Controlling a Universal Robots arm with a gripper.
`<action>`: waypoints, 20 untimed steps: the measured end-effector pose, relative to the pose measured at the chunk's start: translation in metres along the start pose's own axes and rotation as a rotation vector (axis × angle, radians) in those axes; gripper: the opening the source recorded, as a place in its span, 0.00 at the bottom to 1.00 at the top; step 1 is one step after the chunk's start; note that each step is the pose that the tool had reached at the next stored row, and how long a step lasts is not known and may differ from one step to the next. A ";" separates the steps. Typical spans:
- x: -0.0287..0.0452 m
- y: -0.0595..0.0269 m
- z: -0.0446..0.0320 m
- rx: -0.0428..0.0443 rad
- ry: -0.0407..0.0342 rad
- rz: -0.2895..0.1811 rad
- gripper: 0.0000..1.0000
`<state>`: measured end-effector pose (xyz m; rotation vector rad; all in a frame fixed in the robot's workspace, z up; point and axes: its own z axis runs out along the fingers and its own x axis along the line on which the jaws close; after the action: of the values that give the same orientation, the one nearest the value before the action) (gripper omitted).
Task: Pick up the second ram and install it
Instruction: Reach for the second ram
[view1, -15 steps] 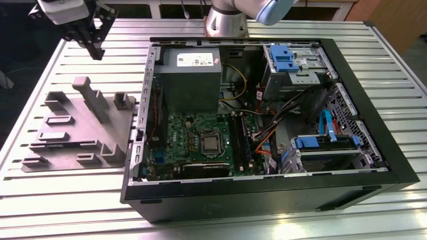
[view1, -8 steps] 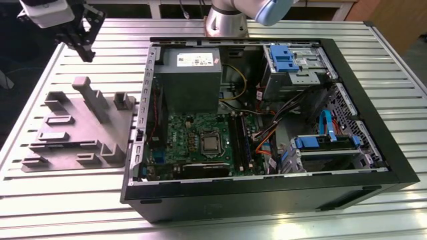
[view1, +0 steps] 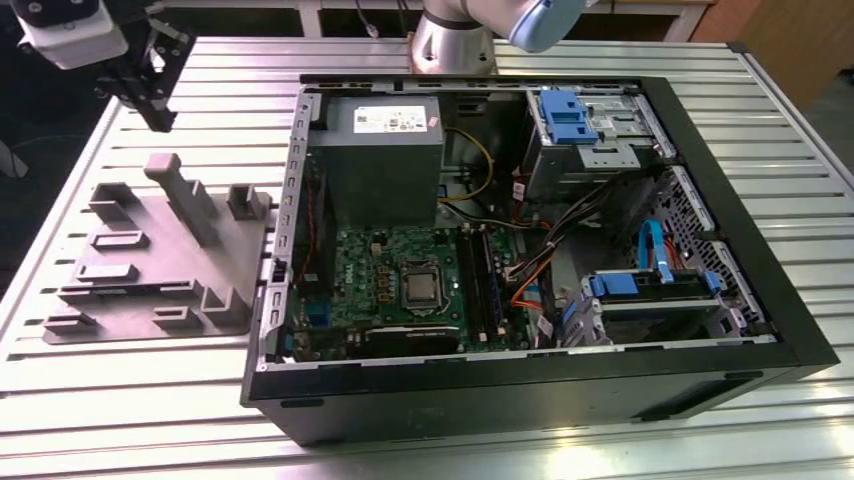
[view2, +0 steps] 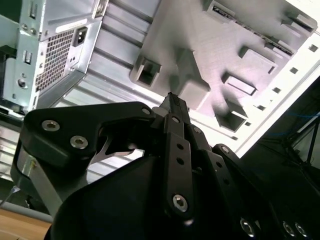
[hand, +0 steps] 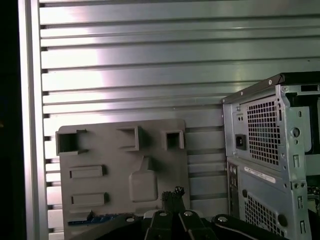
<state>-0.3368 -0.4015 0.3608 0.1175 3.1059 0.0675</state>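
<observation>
The second ram (hand: 92, 220) is a thin bluish strip lying in a slot of the grey holder tray (hand: 115, 150), partly hidden by my gripper's body. In the exterior view it reads as a narrow dark line (view1: 127, 290) across the tray (view1: 147, 260). My gripper (view1: 163, 122) hangs high above the table beyond the tray's far corner on the exterior view's left, well away from the ram. Both wrist views show its fingertips (hand: 173, 192) pressed together (view2: 172, 98), shut and empty. The motherboard's memory slots (view1: 487, 290) lie inside the open computer case (view1: 787, 330).
The tray carries a tall post (view1: 180, 190) and several raised blocks. The case's rear panel (hand: 270, 165) stands beside the tray. Inside the case are the power supply (view1: 380, 150), drive cages (view1: 587, 125) and loose cables (view1: 534, 270). The slatted metal table (view1: 134, 400) surrounds everything.
</observation>
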 end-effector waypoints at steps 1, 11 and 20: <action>0.0018 -0.0009 0.0010 0.0000 0.0000 0.000 0.10; 0.0220 -0.0072 0.0115 0.0001 0.0001 0.000 0.10; 0.0445 -0.0135 0.0200 -0.0001 0.0000 0.000 0.10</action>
<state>-0.3815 -0.4107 0.3388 0.1175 3.1058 0.0676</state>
